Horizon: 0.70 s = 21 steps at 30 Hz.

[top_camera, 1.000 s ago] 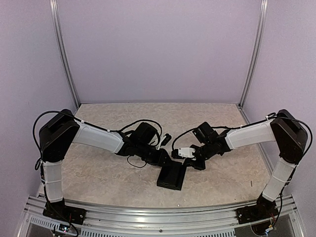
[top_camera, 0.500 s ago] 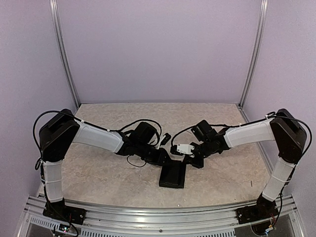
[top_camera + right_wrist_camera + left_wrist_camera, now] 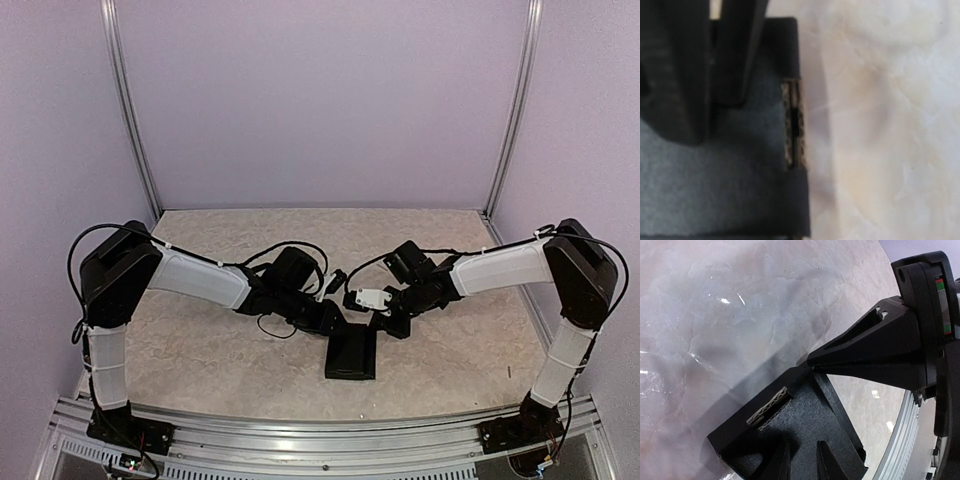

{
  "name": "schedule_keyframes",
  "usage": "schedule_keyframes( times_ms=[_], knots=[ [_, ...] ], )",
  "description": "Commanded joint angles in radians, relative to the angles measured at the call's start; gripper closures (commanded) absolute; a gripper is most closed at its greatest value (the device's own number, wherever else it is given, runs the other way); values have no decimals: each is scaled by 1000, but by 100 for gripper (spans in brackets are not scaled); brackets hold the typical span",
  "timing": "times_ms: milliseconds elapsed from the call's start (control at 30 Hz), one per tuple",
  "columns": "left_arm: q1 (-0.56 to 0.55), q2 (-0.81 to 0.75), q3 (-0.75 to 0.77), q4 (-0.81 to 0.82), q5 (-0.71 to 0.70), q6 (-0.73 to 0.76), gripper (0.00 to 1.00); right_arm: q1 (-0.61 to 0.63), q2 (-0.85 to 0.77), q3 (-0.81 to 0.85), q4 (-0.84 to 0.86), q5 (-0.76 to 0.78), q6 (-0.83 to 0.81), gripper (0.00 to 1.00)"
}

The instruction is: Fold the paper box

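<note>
Paper box [image 3: 351,354] sits squarer than a second ago

The left arm [image 3: 195,278] and right arm [image 3: 500,270] have black joints, each with a white sleeve behind its claw. Thin black cables [image 3: 285,250] loop behind the left gripper [image 3: 335,322]; a white tag [image 3: 367,298] tops the right gripper [image 3: 385,326]

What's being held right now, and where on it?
Nothing; left gripper is part open over the paper box's far left part; right gripper, shut, only presses its far edge.
</note>
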Motion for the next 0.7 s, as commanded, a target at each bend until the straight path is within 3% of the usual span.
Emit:
schedule_keyframes(
  times_ms=[0, 367, 667],
  knots=[
    [-12, 66, -5, -90, -8, 22, 80, 44, 8, 51, 42, -30, 7, 100],
    [-12, 56, -19, -84, -11, 23, 80, 40, -7, 24, 53, 33, 31, 100],
    [-14, 79, 8, -99, -7, 25, 80, 69, 49, 108, 9, -67, 78, 100]
  ],
)
